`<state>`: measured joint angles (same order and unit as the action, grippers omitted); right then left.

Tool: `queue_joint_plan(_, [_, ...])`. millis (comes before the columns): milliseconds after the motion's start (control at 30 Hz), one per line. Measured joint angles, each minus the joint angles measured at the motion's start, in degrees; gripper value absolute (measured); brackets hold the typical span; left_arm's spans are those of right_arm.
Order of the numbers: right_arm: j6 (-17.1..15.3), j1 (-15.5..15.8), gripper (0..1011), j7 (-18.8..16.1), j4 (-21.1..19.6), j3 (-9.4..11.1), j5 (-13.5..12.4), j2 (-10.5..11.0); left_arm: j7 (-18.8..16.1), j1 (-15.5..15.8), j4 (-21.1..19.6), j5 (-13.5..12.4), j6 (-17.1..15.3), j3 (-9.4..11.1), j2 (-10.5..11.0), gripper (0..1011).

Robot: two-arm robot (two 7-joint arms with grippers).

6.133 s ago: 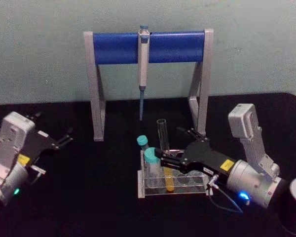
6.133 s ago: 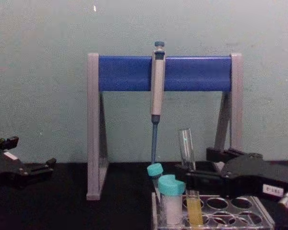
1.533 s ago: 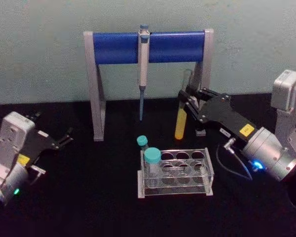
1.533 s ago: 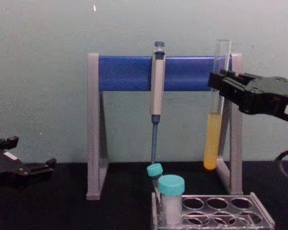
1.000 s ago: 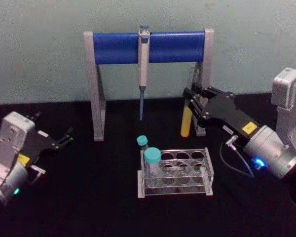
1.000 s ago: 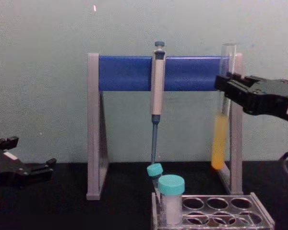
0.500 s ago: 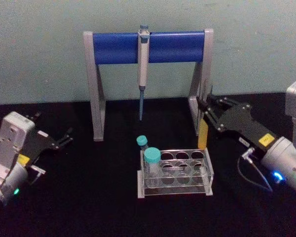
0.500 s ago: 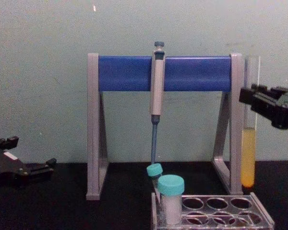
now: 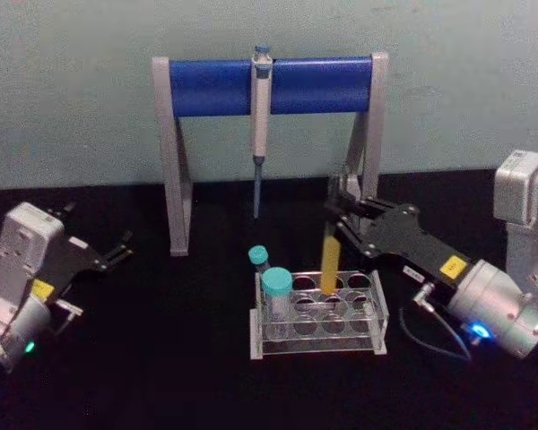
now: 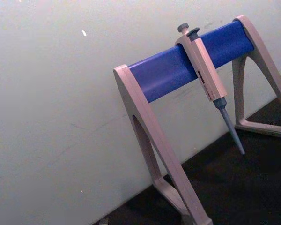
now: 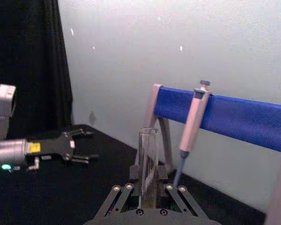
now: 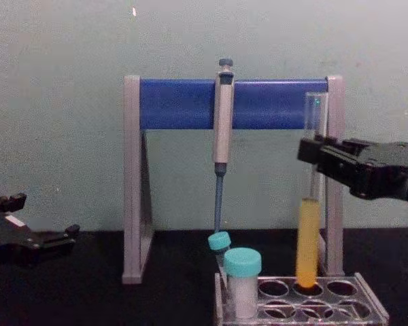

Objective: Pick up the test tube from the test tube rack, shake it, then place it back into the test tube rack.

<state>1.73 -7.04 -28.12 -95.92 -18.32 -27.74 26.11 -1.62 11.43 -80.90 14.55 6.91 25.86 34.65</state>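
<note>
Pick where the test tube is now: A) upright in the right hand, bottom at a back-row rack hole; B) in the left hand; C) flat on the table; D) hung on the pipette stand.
A: the right hand grips the test tube upright, its bottom at a back-row hole of the test tube rack.

One test tube (yellow-filled), one test tube rack, two teal-capped vials, one pipette, one stand
</note>
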Motion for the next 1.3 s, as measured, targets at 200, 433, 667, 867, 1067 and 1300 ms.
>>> queue_joint_plan(200, [2.71, -2.48, 229, -0.83, 3.25, -1.03, -1.77, -1.95, 0.00, 0.00, 0.00, 0.00, 0.00, 0.00, 0.00, 1001])
queue_joint_plan(433, [5.91, -4.25, 229, 0.63, 5.97, -1.12, -1.17, -3.68, 0.00, 0.00, 0.00, 0.00, 0.00, 0.00, 0.00, 1001])
queue_joint_plan(667, [6.73, -4.19, 229, 3.23, 6.34, -0.23, 1.02, -4.09, 0.00, 0.00, 0.00, 0.00, 0.00, 0.00, 0.00, 1001])
queue_joint_plan(867, [6.57, -3.72, 229, 3.99, 5.90, 0.62, 1.80, -4.28, 0.00, 0.00, 0.00, 0.00, 0.00, 0.00, 0.00, 1001])
queue_joint_plan(1067, [6.27, -3.41, 228, 4.33, 5.52, 1.04, 2.45, -4.37, 0.00, 0.00, 0.00, 0.00, 0.00, 0.00, 0.00, 1002])
queue_joint_plan(1300, [5.29, -2.03, 229, 6.28, 3.51, 1.89, 5.54, -3.25, 0.00, 0.00, 0.00, 0.00, 0.00, 0.00, 0.00, 1001])
